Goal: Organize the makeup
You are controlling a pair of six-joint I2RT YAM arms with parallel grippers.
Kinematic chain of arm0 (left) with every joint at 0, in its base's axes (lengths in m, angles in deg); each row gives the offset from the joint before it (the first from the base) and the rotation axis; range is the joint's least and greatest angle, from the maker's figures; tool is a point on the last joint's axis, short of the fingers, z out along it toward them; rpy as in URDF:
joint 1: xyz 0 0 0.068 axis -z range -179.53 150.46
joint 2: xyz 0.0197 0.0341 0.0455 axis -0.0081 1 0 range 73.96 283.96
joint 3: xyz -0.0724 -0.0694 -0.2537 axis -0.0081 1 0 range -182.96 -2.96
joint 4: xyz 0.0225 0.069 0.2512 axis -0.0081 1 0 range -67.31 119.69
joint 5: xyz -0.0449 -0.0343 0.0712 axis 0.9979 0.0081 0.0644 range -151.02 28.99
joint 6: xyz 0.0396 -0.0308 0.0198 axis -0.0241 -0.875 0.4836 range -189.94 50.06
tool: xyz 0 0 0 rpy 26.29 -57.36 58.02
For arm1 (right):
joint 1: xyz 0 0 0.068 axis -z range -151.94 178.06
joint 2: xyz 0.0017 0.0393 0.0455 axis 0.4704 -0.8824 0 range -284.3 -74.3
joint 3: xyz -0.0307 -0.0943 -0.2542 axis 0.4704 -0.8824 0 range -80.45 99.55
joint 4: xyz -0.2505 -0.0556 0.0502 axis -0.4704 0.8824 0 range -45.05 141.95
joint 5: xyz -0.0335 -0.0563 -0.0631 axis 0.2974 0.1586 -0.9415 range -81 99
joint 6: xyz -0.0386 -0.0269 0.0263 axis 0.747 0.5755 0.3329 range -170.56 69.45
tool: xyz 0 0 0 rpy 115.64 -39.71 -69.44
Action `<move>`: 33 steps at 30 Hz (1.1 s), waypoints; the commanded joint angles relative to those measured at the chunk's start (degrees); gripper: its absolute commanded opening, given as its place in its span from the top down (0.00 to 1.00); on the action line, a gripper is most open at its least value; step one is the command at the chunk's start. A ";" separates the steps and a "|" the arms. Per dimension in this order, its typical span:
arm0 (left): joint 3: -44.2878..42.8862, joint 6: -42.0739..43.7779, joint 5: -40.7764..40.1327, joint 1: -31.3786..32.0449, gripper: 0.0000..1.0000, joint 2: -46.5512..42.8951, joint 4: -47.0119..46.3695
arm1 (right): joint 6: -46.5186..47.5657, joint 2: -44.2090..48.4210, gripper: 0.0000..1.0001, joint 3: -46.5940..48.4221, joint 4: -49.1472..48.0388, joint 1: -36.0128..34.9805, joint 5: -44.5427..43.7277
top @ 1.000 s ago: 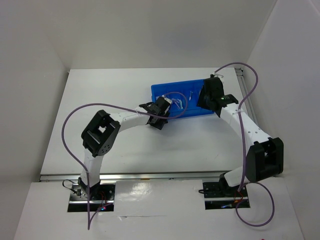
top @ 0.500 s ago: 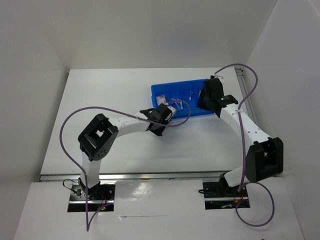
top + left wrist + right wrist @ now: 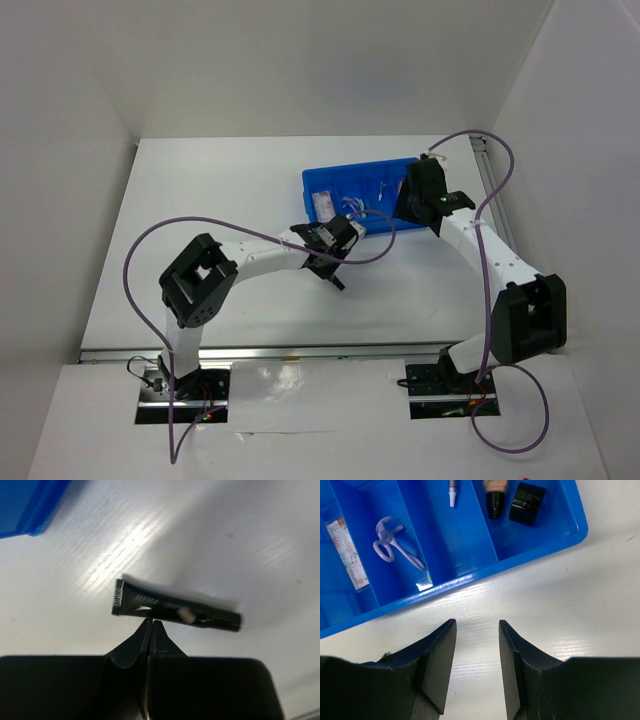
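The white table (image 3: 200, 190) fills the middle of the top view, with a blue bin (image 3: 312, 186) standing on it right of centre. A black tube (image 3: 175, 611) lies flat mid-frame in the left wrist view.

1. Left arm (image 3: 262, 260) and right arm (image 3: 490, 255): white tubular links, black blocky joint housings.
2. Purple cable (image 3: 126, 272) looped loosely along each arm down to its base.
3. Base plates (image 3: 180, 388): dark metal with thin wiring; colours too small to confirm.
4. Left gripper (image 3: 151, 625): matt black, wedge-tipped fingers.
5. Right gripper (image 3: 476, 625): dark fingers, flat inner pads.
6. Small green light (image 3: 443, 200) on right wrist housing.
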 commanded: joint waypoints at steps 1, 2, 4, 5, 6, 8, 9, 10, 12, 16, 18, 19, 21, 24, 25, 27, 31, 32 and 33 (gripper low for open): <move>-5.02 0.92 0.72 1.06 1.00 -4.14 2.69 | -0.47 2.17 0.53 -0.08 0.22 0.30 0.16; -6.00 0.93 0.72 1.58 1.00 -4.14 3.30 | -0.47 2.78 0.53 -0.08 0.22 0.30 0.16; -8.10 0.40 0.03 1.59 0.98 -2.57 4.45 | -0.47 2.78 0.53 -0.08 0.22 0.30 0.16; -10.12 -0.30 -0.76 1.59 0.97 -2.04 5.85 | -0.47 3.31 0.53 -0.08 0.22 0.30 0.16; -11.09 -1.26 -1.73 1.59 0.96 -1.51 6.73 | -0.47 3.31 0.53 -0.08 0.82 0.30 0.16; -12.68 -5.55 -5.06 1.59 0.89 -0.46 9.10 | -0.47 4.01 0.52 -0.08 1.35 0.30 0.16; -13.21 -7.06 -5.77 1.59 0.85 -0.45 10.76 | -0.47 4.62 0.52 -0.08 1.36 0.30 0.16; -13.21 -9.25 -5.78 1.59 0.83 -1.23 10.78 | 0.05 4.63 0.52 -0.95 1.88 0.30 0.16; -11.29 -11.28 -6.57 1.59 0.80 -3.69 11.57 | 0.05 5.51 0.50 -2.52 1.89 0.30 0.68; -7.33 -12.69 -6.57 -0.16 0.80 -9.13 13.41 | 0.58 8.31 0.43 -5.78 2.41 0.30 5.68; -5.49 -13.40 -6.57 -3.40 0.80 -11.25 15.26 | 2.07 9.19 0.41 -8.67 0.40 0.30 12.76; -5.48 -14.10 -6.57 -4.90 0.80 -13.35 15.87 | 2.60 10.07 0.41 -9.65 -0.48 0.30 15.68; -4.08 -14.81 -4.82 -8.06 0.80 -15.82 16.49 | 3.21 10.78 0.35 -12.54 -3.28 -2.50 21.31; -3.46 -17.17 -0.10 -16.32 0.78 -19.52 17.02 | 3.83 9.91 0.22 -13.17 -5.58 -12.13 21.34; -3.46 -17.18 1.15 -20.43 0.77 -20.31 17.02 | 4.88 9.03 0.20 -13.17 -6.19 -14.44 21.34; -3.46 -17.79 4.74 -23.62 0.76 -21.54 17.02 | 7.16 5.17 0.14 -11.86 -6.99 -20.67 21.34; -4.07 -17.79 4.16 -26.27 0.75 -22.86 17.54 | 10.24 -3.35 0.12 -6.07 -6.99 -28.60 16.78; -4.07 -17.79 4.15 -26.88 0.75 -22.86 17.55 | 10.25 -6.76 0.12 -5.10 -6.99 -29.66 13.90; -4.07 -17.79 4.15 -26.89 0.75 -22.86 17.55 | 11.03 -8.36 0.12 -4.30 -6.99 -30.63 12.39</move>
